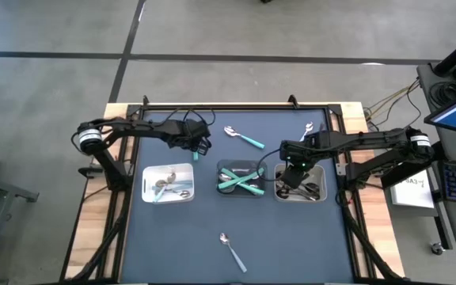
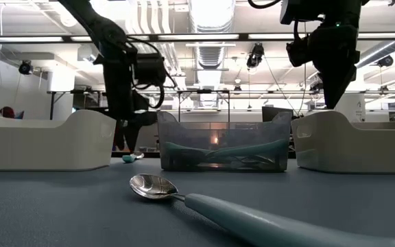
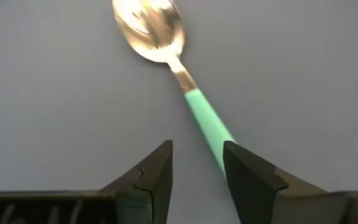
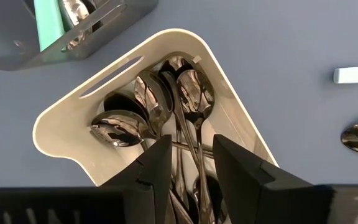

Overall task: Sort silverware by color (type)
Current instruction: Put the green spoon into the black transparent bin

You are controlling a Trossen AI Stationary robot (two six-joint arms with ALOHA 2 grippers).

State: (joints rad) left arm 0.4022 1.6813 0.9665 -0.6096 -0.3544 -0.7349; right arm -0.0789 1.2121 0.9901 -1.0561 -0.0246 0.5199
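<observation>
Nearest to the low camera lies a teal-handled spoon (image 2: 204, 204) on the dark table mat (image 1: 180, 237); its shiny bowl is toward the left of that view and its handle runs to the lower right, while the high view shows this same spoon (image 1: 233, 252) alone at the near edge, lying diagonally. Behind it stand three trays in a row. The left white tray (image 1: 169, 183) holds some silverware with a bit of teal, which only the high view shows, because the low view sees only its wall. The middle grey tray (image 1: 241, 179) holds crossed teal-handled pieces (image 1: 242, 182). The right white tray (image 1: 301, 184) holds shiny silver spoons (image 4: 166, 106), seen clearly only in the right wrist view, their bowls at one end and handles running along the tray. The right gripper (image 1: 294, 171) hangs above this tray, its fingers a narrow gap apart and holding nothing. Farther back, the left gripper (image 1: 199, 147) is low over the mat beyond the left tray; the left wrist view shows its fingers narrowly apart over the handle end of another teal spoon (image 3: 179, 68), with the bowl pointing away from the gripper. Near the far edge lie a teal-handled spoon (image 1: 244, 138) diagonally and a small silver piece (image 1: 308, 129).
</observation>
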